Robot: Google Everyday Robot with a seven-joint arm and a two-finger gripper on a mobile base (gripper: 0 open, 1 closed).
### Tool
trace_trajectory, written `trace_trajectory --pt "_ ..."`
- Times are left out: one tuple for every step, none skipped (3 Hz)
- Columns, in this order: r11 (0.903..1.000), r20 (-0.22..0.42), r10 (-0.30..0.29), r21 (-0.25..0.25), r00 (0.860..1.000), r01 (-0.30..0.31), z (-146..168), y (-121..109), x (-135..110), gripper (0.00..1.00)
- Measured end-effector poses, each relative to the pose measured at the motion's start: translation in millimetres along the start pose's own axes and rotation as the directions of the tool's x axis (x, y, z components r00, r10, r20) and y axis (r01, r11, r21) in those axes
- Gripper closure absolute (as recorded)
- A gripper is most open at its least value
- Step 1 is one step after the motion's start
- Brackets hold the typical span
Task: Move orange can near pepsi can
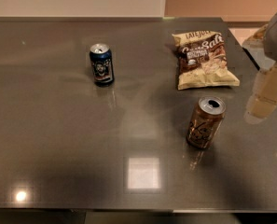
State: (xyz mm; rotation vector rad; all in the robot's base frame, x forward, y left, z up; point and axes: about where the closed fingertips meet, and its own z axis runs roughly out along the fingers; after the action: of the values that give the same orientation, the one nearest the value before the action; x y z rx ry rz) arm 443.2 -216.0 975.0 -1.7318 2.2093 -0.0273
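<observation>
The orange can [205, 122] stands upright on the grey table [58, 134], right of centre, with its silver top open. The pepsi can [101, 64], dark blue with pale printing, stands upright at the back left, far from the orange can. My gripper [265, 99] hangs at the right edge of the view, pale and blurred, a little to the right of the orange can and apart from it. It holds nothing that I can see.
A cream and brown snack bag [203, 59] lies flat at the back right, behind the orange can. The table's right edge runs just under the gripper. A bright light reflection [143, 172] shows on the table near the front edge.
</observation>
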Motion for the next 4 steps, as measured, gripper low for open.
trace_trajectory --pt "0.9986 0.088 -0.006 -0.052 0.996 0.011 16.5 -4.7 -2.0 0.0" --pt "0.9952 0.175 -0.011 -0.094 0.985 0.028 34.1 0.9 -6.6 0.0" --pt "0.9906 0.243 -0.019 -0.127 0.97 0.051 51.4 12.1 -13.7 0.0" --pt "0.9872 0.279 -0.023 -0.146 0.96 0.066 61.1 19.0 -17.7 0.0"
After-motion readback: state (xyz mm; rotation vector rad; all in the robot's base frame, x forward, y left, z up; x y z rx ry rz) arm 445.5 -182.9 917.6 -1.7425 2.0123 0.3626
